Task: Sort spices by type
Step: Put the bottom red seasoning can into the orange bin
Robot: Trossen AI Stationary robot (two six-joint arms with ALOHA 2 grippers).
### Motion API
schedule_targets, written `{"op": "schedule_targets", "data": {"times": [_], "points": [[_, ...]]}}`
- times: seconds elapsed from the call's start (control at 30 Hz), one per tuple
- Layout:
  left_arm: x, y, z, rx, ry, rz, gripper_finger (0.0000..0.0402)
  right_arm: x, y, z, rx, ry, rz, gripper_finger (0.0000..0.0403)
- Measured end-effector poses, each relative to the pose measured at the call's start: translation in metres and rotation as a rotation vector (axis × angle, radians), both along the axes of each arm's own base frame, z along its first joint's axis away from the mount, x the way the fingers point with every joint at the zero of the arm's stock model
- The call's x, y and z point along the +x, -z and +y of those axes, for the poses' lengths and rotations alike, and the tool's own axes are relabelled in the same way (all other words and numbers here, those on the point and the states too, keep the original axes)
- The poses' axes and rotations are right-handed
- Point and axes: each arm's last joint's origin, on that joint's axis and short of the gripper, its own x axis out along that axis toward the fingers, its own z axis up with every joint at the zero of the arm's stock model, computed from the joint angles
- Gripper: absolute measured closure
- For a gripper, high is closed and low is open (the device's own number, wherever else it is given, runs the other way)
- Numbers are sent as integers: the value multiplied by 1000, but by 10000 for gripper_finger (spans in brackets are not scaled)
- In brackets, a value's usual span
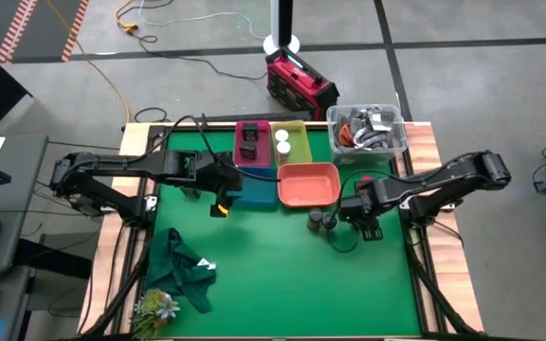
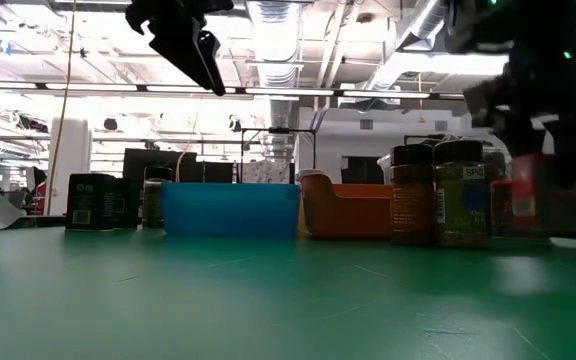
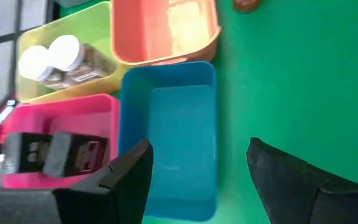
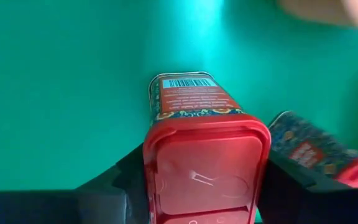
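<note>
My right gripper (image 1: 363,216) is shut on a magenta-red tin (image 4: 197,124) low over the green table, right of two dark round jars (image 1: 322,222). A second red tin (image 4: 309,149) is close beside it. My left gripper (image 3: 197,168) is open and empty, high above the blue tray (image 3: 173,130). Dark boxy tins (image 3: 55,152) lie in the pink tray (image 1: 251,128). White-topped jars (image 3: 51,56) lie in the yellow-green tray (image 1: 297,128). The orange tray (image 1: 308,183) holds nothing. My right gripper pinches the red tin between its two fingers, one on each side just below the lid (image 4: 207,168). The fingers come from above, pointing down. The tin is upright, lid up; in the low view (image 2: 523,195) I cannot tell whether its base touches the table.
A clear bin of cables (image 1: 368,128) stands at the far right corner. A green cloth (image 1: 183,270) and a flower bunch (image 1: 154,305) lie near the left front. The table's middle and near right are bare green.
</note>
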Motion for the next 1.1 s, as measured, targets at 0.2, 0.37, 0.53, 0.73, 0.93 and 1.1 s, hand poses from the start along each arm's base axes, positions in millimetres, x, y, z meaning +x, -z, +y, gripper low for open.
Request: {"op": "schedule_targets", "data": {"times": [0.2, 0.37, 0.53, 0.73, 0.93, 1.1], "points": [[-2, -2, 1, 34, -9, 0, 155, 7, -35, -7, -57, -1, -23, 164], [-5, 17, 1, 31, -16, -50, 155, 13, -72, -17, -114, 11, -77, 153], [-15, 28, 0, 20, -42, -116, 155, 27, -99, -33, -181, -13, -229, 160], [-39, 21, -1, -14, -82, -263, 155, 61, -97, -66, -231, -18, -302, 161], [-65, 32, -3, -69, -128, -416, 155, 111, -75, -92, -248, -177, -185, 162], [-80, 41, -4, -135, -161, -429, 155, 144, -58, -90, -226, -498, -73, 162]]}}
